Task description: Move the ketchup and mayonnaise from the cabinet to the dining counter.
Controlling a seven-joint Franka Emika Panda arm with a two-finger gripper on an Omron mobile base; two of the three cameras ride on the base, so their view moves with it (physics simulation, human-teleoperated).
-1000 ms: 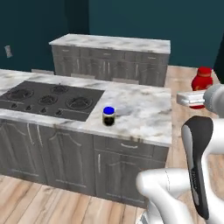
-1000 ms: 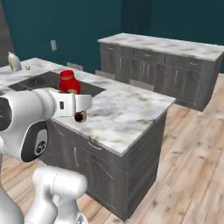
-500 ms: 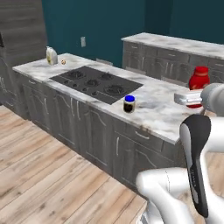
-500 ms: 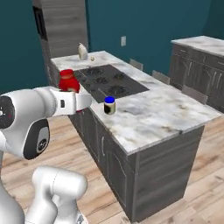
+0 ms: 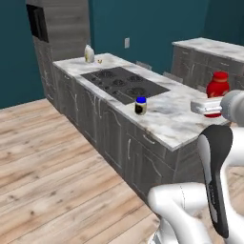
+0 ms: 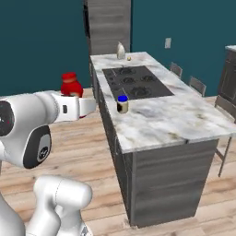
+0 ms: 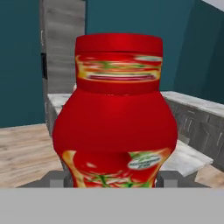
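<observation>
Hand view gives us the ketchup (image 7: 115, 113) upright and close, clamped between the jaws of our end effector (image 7: 114, 178), so we are grasping it. In the left base view the mayonnaise (image 5: 140, 106) already stands on the dining counter (image 5: 167, 119), beside the cooktop (image 5: 124, 84) and off to the end effector's left. We judge half the job done: the ketchup is carried in the air near that surface and remains to be set down

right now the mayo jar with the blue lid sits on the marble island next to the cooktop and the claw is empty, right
Not quite. The mayonnaise does sit on the dining counter beside the cooktop, but the claw is not empty: the hand view shows it gripping the ketchup.
</observation>
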